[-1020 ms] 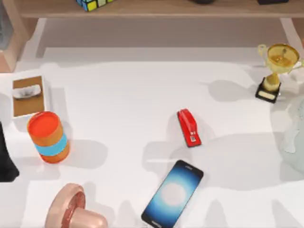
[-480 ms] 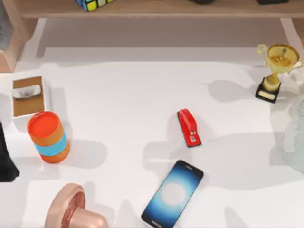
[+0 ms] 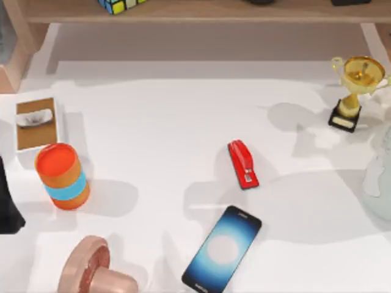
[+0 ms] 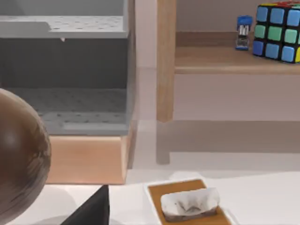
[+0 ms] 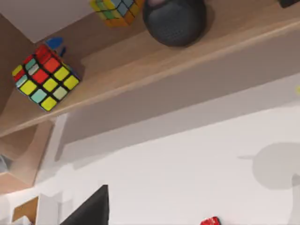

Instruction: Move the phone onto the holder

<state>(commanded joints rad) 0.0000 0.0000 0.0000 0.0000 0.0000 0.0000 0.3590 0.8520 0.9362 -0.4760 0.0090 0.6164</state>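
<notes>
Phone (image 3: 222, 249): slim black slab with a blue screen and a white centre, lying flat on the table (image 3: 171, 134) at the lower centre of the top view, tilted with its upper end toward the right.
Holder: I cannot tell which thing on the table is the holder.
Red stapler (image 3: 242, 163): just above the phone in the top view, apart from it; its tip also peeks in at the lower edge of the right wrist view (image 5: 210, 221).
Orange can (image 3: 62, 176): upright at the left of the top view, with a blue band around it.
Tray (image 3: 35, 124): white-rimmed, brown inside, with a crumpled white piece on it, just above the can; also seen at the lower middle of the left wrist view (image 4: 187, 206).
Pink mushroom shape (image 3: 98, 271): lower left corner of the top view.
Gold trophy (image 3: 354, 91): upper right of the top view.
Shelf (image 3: 201, 12): wooden, along the top edge, carrying a colour cube (image 5: 44, 77).
Grippers: whether either is open or closed, I cannot tell.
</notes>
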